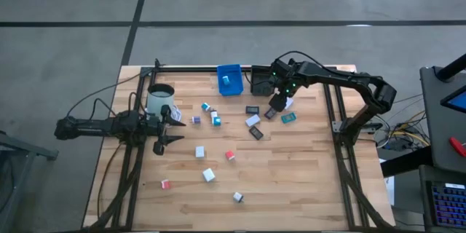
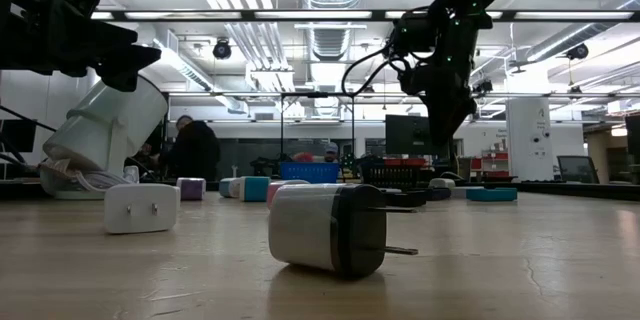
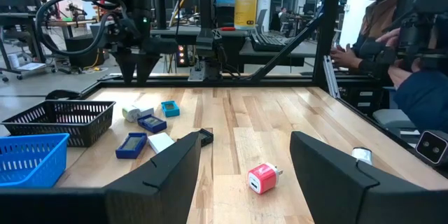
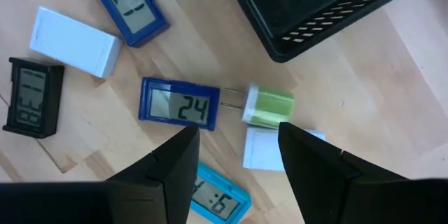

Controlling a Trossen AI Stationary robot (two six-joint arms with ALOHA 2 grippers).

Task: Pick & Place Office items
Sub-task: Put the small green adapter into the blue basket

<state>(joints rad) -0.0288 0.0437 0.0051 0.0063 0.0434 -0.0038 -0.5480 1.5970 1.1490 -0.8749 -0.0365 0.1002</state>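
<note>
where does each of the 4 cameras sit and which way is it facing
High: overhead, looking straight down on table and both arms.
Low: tabletop height, looking level across; white charger close.
Left wrist: behind the open left gripper, facing the right arm.
Right wrist: above the right gripper, looking down.
Shared: green charger also shows in left wrist.

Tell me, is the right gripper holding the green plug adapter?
No, the right gripper hangs open above the green plug adapter, which lies on the table.
</note>
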